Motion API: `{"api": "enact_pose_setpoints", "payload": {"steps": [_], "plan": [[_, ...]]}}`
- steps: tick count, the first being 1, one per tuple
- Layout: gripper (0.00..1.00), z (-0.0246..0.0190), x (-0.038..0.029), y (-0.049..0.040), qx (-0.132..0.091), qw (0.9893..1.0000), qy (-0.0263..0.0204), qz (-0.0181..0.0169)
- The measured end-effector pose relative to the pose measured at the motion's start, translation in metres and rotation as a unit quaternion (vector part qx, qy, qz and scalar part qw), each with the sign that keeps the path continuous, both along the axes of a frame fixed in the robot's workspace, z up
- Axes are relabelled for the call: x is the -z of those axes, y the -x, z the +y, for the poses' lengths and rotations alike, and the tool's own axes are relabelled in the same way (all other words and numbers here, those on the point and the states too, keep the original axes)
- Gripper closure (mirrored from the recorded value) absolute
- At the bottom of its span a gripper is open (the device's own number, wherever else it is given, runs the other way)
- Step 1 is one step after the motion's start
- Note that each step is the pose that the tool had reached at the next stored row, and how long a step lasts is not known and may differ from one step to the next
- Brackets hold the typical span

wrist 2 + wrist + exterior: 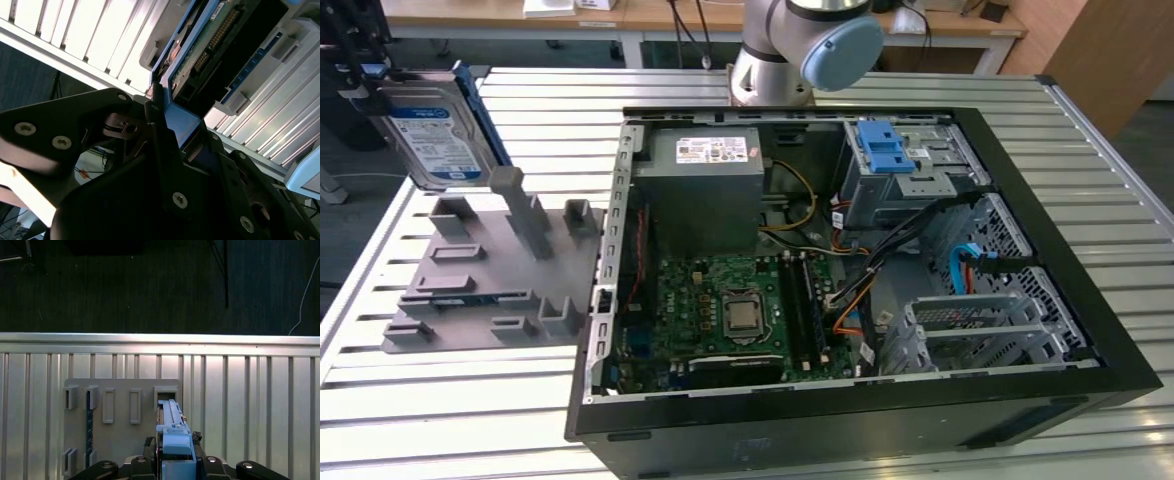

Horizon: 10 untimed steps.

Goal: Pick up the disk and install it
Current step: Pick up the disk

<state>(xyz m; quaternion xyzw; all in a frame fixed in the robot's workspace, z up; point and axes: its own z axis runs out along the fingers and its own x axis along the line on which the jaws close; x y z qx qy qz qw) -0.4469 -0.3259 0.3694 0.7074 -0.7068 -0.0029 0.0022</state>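
The disk (440, 132), a silver hard drive with a white-and-blue label in a blue carrier bracket, hangs upright in the air at the exterior view's far left. My gripper (374, 90) is shut on its upper edge. The drive is lifted just above the tall posts of the grey holder fixture (494, 270). In the first wrist view the blue bracket edge (172, 437) runs between my fingers (142, 460), with the fixture (120, 390) below it. In the second wrist view the drive's circuit-board side (210, 45) shows beyond the gripper (167, 142).
An open computer case (1067, 400) lies on the slatted aluminium table (454, 400) at the exterior view's right. Inside are a grey power supply (707, 170), a motherboard (734, 310), loose cables and a drive bay with a blue latch (887, 150). The arm's base (801, 50) stands behind the case.
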Motion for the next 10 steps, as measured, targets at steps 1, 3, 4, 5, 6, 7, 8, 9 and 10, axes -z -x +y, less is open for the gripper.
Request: {"api": "enact_pose_setpoints", "payload": {"steps": [1,3,4,5,6,7,8,9,10], "plan": [[0.64,0.0,-0.0011,0.0,0.0,1.0,0.0001,0.0001],[0.64,0.0,-0.0067,0.0,0.0,1.0,0.0,0.0001],[0.64,0.0,-0.0102,0.0,0.0,1.0,0.0,0.0],[0.64,0.0,-0.0137,0.0,0.0,1.0,0.0,0.0],[0.64,0.0,-0.0177,0.0,0.0,1.0,0.0001,0.0001],[0.64,0.0,-0.0215,0.0,0.0,1.0,0.0,0.0001],[0.64,0.0,-0.0254,0.0,0.0,1.0,0.0,0.0],[0.64,0.0,-0.0295,0.0,0.0,1.0,0.0,0.0],[0.64,0.0,-0.0337,0.0,0.0,1.0,0.0,0.0001]]}}
